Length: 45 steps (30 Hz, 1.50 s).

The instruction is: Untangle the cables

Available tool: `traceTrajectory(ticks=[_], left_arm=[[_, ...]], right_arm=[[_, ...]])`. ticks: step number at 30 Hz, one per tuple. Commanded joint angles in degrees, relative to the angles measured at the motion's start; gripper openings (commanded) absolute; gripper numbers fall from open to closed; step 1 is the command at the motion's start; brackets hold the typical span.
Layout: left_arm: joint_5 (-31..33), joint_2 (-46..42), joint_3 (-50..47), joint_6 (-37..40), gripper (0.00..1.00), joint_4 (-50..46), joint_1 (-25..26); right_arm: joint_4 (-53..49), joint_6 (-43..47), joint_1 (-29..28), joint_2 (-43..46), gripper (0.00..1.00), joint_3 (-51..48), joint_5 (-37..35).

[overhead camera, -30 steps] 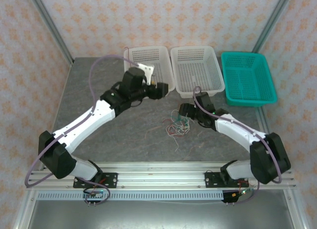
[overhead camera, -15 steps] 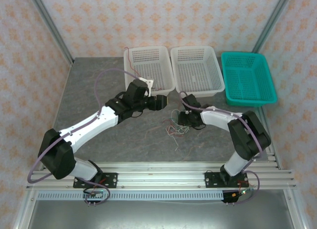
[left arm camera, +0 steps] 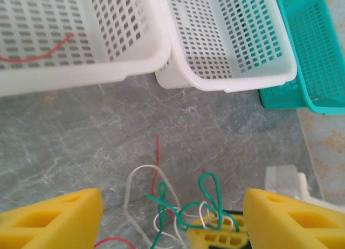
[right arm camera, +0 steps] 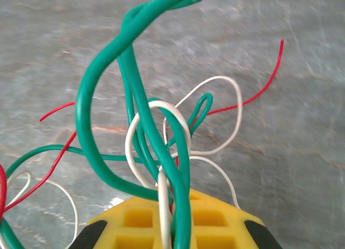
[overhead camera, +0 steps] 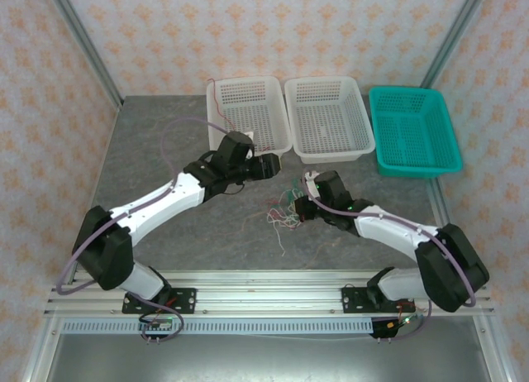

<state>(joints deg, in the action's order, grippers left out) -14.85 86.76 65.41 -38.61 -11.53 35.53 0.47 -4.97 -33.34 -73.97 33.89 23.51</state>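
Observation:
The cables are a small tangle of thin red, green and white wires on the grey table between the arms. My right gripper is shut on green and white strands at the tangle's right side. In the right wrist view its yellow fingers pinch those strands, and the cables' loops rise above the table. My left gripper hovers open just behind the tangle. Its yellow fingers stand wide apart either side of the cables. One red wire lies in the left white basket.
Three baskets line the far side: a left white basket, a middle white basket and a teal basket. Lilac arm cables arc over the left arm. The table's right edge runs beside the teal basket.
My right gripper came in from the right and shut on the tangle's green and white strands, dragging it slightly left. My left gripper moved lower, staying near the left white basket.

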Motion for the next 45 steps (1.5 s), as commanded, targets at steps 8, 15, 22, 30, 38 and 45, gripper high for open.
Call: traceTrajectory(ticks=[8,15,22,30,38,45], left_arm=[[-10.3,9.39,-0.11,-6.43,0.67,14.52,0.33],[-4.03,6.4,-0.16,-3.8,0.67,10.6,0.33],[-0.88,5.81,-0.53,-1.72,0.68,4.89,0.33],[0.6,9.46,1.45,-0.16,0.68,1.67,1.09],[0.53,19.31,10.46,2.04,0.61,-3.58,3.85],[-1.78,28.49,15.94,0.15,0.58,0.05,4.88]], right_arm=[[9.29,4.43,-0.46,3.85,0.0,-2.13,8.92],[4.9,3.96,-0.35,4.6,0.0,-3.51,0.26],[8.58,-0.61,-0.48,-0.79,0.0,-6.44,2.55],[-4.52,-15.35,-0.54,-11.28,0.07,0.37,6.93],[-6.06,-15.13,-0.67,-10.58,0.09,-1.5,6.78],[-5.36,-13.71,-0.73,-8.58,0.36,-3.39,3.0]])
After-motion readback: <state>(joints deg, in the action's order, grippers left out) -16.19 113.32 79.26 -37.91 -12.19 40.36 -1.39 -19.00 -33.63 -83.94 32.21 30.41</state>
